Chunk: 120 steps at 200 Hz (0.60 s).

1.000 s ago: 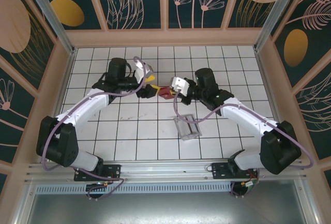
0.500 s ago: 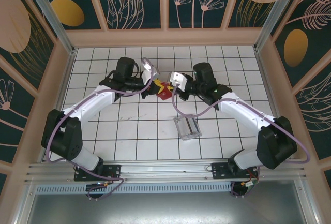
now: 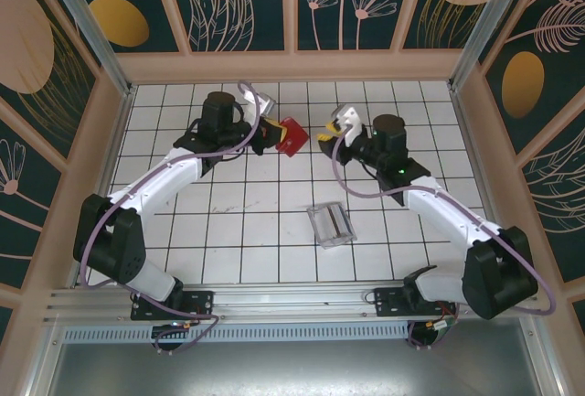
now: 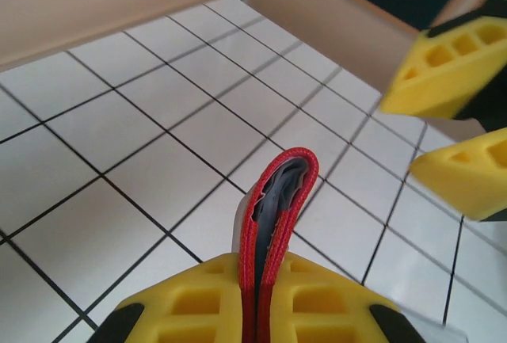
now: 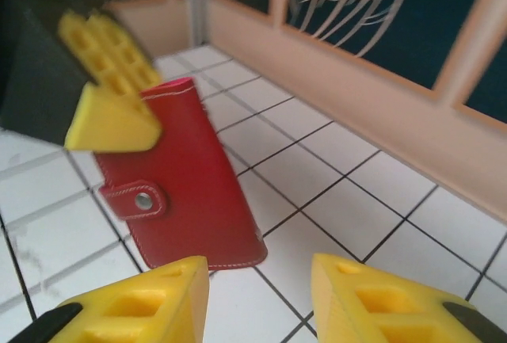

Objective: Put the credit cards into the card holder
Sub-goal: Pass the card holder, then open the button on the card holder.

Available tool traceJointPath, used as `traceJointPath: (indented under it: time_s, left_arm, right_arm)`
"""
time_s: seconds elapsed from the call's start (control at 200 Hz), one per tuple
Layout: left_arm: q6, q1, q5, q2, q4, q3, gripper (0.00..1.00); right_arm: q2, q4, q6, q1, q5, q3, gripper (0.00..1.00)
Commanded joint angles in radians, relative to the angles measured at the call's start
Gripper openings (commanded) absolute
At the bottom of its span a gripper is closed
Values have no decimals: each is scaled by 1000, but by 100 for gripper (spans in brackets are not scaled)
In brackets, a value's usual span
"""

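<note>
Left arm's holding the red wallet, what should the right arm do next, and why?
Probably bring the right gripper in to the clasp and pull it open. The wallet is clamped in the left gripper with its clasp snapped shut, and the right gripper is open and apart from it.

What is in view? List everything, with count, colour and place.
card holder: one, red, grey inside (cards or lining, cannot tell), clamped in left gripper, far centre.
tray: one, clear, on table, centre-right.
table: one, white tiles with dark lines.
walls: wood-framed, dark floral panels, around table.
left gripper: one, yellow fingers, shut on card holder.
right gripper: one, yellow fingers, open, empty, right of card holder.
</note>
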Motion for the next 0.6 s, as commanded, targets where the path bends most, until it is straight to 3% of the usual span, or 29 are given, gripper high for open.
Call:
traceJointPath:
  time_s: [0.0, 0.135, 0.17, 0.23, 0.28, 0.34, 0.43, 0.596]
  left_arm:
    - [-227, 1, -57, -5, 120, 37, 0]
    - [-327, 1, 0, 32, 145, 58, 0]
    - [-349, 1, 2, 29, 178, 46, 0]
    - [-365, 1, -26, 11, 251, 8, 0]
    - [-364, 2, -34, 1, 303, -13, 0]
    - [-375, 1, -26, 5, 349, -15, 0]
    - [-369, -1, -33, 26, 406, -18, 0]
    - [-312, -12, -85, 32, 488, -73, 0]
  right_arm:
    - [-25, 59, 296, -17, -7, 10, 40]
    - [66, -79, 541, -16, -54, 113, 41]
    - [97, -130, 671, -17, -11, 152, 39]
    - [160, -330, 1025, -25, 72, 253, 39]
    - [216, -438, 1222, -39, -1, 319, 39]
    - [250, -425, 1386, -33, -95, 323, 38]
    - [242, -346, 1523, 8, -97, 297, 38]
    - [254, -488, 1631, 35, 7, 401, 40]
